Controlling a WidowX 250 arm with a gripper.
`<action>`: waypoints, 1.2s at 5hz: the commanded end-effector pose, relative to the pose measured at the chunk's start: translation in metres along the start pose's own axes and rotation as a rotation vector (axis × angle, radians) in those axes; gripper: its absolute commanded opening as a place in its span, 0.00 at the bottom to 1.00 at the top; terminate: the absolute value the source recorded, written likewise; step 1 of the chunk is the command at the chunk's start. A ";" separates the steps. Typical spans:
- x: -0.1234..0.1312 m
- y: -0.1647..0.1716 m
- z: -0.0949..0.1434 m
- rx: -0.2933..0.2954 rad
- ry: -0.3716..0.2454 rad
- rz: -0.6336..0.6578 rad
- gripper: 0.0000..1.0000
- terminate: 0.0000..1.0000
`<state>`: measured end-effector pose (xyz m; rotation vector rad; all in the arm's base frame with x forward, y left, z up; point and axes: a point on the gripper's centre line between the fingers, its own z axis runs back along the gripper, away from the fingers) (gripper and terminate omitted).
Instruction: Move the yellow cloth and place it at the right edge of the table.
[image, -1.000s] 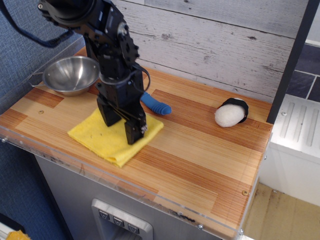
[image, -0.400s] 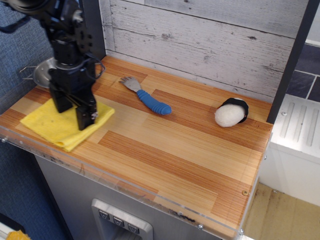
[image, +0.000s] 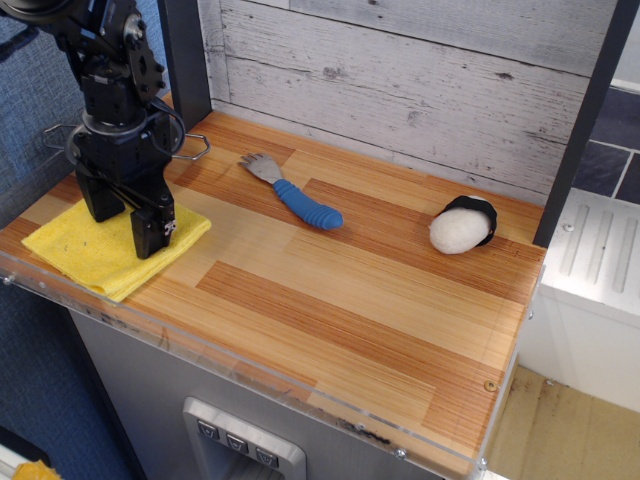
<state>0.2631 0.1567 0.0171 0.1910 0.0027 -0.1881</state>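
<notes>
The yellow cloth (image: 100, 253) is seen lying flat at the near left corner of the table (image: 400, 340), against the clear rim, so the task is judged unfinished: the right edge is well apart, across the whole countertop. The gripper (image: 122, 215) is lowered onto the cloth with its jaws spread wide. Farther back, a blue-handled fork (image: 295, 195) and a white sushi piece (image: 462, 226) are seen. No container is clearly visible.

You see a bright yellow cloth (image: 95, 250) with dark specks under the black tool (image: 125, 215). The desk (image: 330, 300) beneath shows light and reddish-brown plank stripes.
</notes>
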 end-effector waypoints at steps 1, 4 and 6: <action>0.004 0.003 0.036 0.037 -0.090 0.006 1.00 0.00; -0.008 -0.008 0.107 0.137 -0.270 0.038 1.00 0.00; -0.008 -0.008 0.107 0.137 -0.270 0.038 1.00 1.00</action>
